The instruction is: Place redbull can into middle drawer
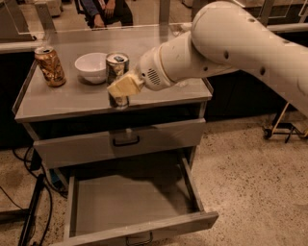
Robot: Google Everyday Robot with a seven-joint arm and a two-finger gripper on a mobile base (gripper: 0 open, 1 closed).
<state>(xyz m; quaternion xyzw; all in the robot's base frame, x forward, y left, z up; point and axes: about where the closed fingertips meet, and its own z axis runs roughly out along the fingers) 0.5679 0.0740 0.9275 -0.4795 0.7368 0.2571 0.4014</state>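
- Middle drawer (144,229): nearest item, at 6 o'clock of the cabinet. It is a wide shallow grey tray, pulled fully out. Its dark loop handle (139,239) is half cut off by the lower edge of the view.
- Cables (33,211): dark, lying on the speckled floor (250,168) at 9 o'clock of the open drawer.
- Upper drawer (159,139): directly above the open one, pushed in, with a dark handle (126,141) at the centre of its front.
- Cabinet top (72,98): a flat grey surface carrying some of the items below.
- Redbull can (117,62): upright near the front edge of the top, about mid-width. Its silver lid is visible, and its base is held up off the surface.
- Gripper (122,86): tan-coloured, at the can, lying across the can's front face at mid-height. It is clamped on the can.
- Arm (231,43): thick and white, reaching in from 2 o'clock and ending at the gripper.
- White bowl (91,66): at 10 o'clock of the redbull can, just beside it.
- Brown-gold can (49,66): upright at 9 o'clock of the bowl, near the left edge of the top.
- Wheeled frame (276,129): on the floor at 3 o'clock, well apart from the cabinet.
- Person (103,9): seated beyond the cabinet at 12 o'clock, only partly in view.
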